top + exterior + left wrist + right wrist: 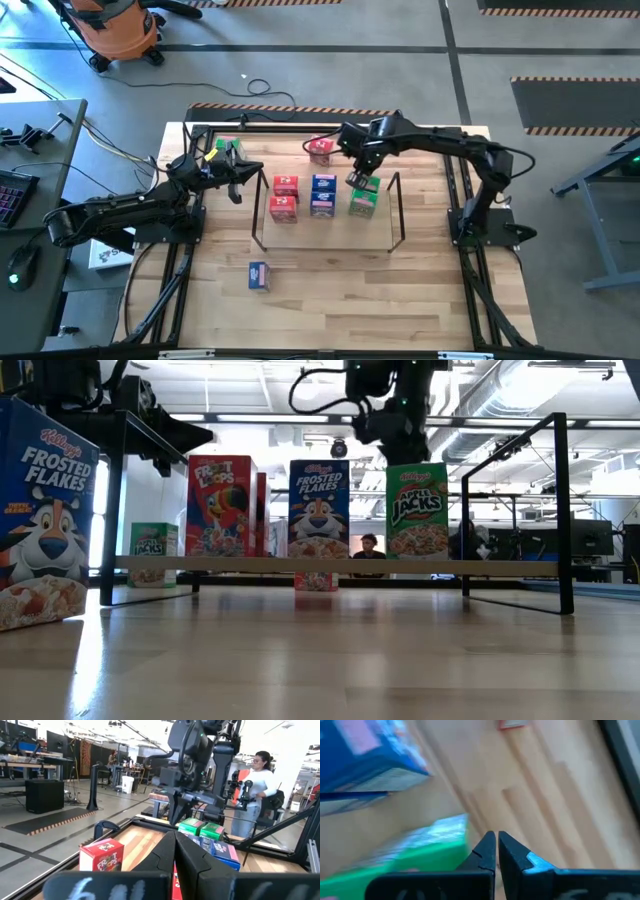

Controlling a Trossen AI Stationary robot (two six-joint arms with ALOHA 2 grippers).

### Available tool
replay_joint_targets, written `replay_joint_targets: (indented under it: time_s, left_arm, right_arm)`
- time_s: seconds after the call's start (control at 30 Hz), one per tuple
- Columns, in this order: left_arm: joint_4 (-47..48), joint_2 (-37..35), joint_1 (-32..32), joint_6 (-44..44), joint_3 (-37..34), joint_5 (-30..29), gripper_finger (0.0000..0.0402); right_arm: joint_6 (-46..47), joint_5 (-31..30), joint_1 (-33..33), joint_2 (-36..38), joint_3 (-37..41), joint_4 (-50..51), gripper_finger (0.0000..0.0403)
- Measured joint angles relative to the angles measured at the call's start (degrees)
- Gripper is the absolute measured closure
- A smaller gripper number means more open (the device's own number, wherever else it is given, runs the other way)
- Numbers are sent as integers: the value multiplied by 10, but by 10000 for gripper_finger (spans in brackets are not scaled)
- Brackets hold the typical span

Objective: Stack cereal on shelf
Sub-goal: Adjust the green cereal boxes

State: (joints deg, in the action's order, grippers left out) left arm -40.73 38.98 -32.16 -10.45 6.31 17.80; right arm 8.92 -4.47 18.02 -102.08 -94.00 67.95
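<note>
**Cereal Position Relative to Grippers**

A blue Frosted Flakes box (40, 510) stands nearest the low camera, off the shelf (327, 243). The right gripper (358, 178), fingers closed and empty, hangs just behind the green box (363, 198) on the shelf. The left gripper (236, 190), closed, waits just beside the shelf's left end.

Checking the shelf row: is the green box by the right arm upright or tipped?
Upright. The low view shows the green box standing on the shelf, front facing out, level with its neighbours.
</note>
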Motion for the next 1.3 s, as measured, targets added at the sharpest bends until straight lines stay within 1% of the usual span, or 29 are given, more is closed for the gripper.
replay_joint_targets:
  time_s: [0.4, 0.47, 0.67, 0.8, 1.0, 1.1, 1.3]
  left_arm:
    - [1, 0, 0, 0, 0, 0, 401]
    - [1, 0, 0, 1, 0, 0, 401]
    - [1, 0, 0, 1, 0, 0, 401]
    - [2, 0, 0, 1, 0, 0, 401]
    - [3, 0, 0, 1, 0, 0, 401]
    - [7, 0, 0, 1, 0, 0, 401]
    - [7, 0, 0, 1, 0, 0, 401]
  right_arm:
    - [-25, 110, 0, -2, 0, -18, 403]
    - [-30, 120, 0, -2, 0, -19, 403]
    - [-41, 119, -1, 7, 0, -30, 403]
    - [-49, 104, -1, 28, 0, -38, 403]
    - [-59, 48, -9, 75, 5, -46, 403]
    - [-63, 38, -22, 109, 49, -81, 403]
    - [-8, 47, -61, 198, 204, -214, 403]
